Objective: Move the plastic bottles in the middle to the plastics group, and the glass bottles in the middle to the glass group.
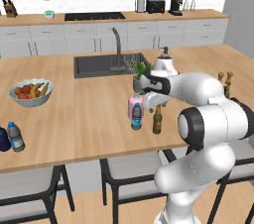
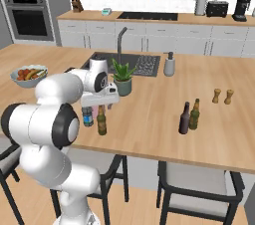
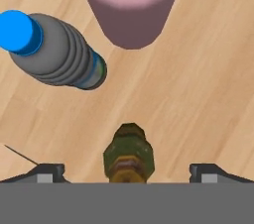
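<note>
Directly beneath the camera, the tool hung with its fingers spread wide apart, the olive-green bottle standing upright between them, ungripped. Just beyond stood the water bottle, blue-capped with a blue-green label too blurred to read, beside the pink bottle on the bench. A brown bottle and a green one stood close together, off to the right.
</note>
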Robot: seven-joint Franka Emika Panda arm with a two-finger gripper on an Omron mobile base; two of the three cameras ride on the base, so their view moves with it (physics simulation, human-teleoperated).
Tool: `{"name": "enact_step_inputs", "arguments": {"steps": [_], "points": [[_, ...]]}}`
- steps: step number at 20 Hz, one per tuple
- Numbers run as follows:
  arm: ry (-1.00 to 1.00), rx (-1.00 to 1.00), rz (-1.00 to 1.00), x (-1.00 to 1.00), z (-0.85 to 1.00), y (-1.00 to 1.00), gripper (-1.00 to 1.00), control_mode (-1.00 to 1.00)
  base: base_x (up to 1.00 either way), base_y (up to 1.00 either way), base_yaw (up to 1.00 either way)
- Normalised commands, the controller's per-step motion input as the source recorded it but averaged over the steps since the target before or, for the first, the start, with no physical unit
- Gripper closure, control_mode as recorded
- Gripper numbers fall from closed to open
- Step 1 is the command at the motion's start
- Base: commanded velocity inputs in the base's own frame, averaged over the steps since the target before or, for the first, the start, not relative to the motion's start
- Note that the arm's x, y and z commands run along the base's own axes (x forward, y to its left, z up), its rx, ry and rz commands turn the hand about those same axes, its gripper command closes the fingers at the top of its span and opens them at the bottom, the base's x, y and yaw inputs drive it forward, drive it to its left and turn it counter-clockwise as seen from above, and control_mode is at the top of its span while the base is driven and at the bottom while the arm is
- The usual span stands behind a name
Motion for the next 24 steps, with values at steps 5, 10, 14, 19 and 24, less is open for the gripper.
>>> {"name": "enact_step_inputs", "arguments": {"steps": [5,10,14,19,24], "points": [[-0.03,-0.02,0.05,-0.01,-0.12,0.0,-1.0,-1.0,0.0,0.0,0.0],[0.0,0.0,0.02,-0.09,-0.1,0.0,1.0,-1.0,0.0,0.0,0.0],[0.01,0.0,0.0,-0.06,-0.16,0.0,1.0,-1.0,0.0,0.0,0.0],[0.01,0.0,0.0,-0.19,-0.03,-0.06,1.0,-1.0,0.0,0.0,0.0],[-0.09,0.01,0.0,-0.39,0.2,-0.04,1.0,-1.0,0.0,0.0,0.0]]}}
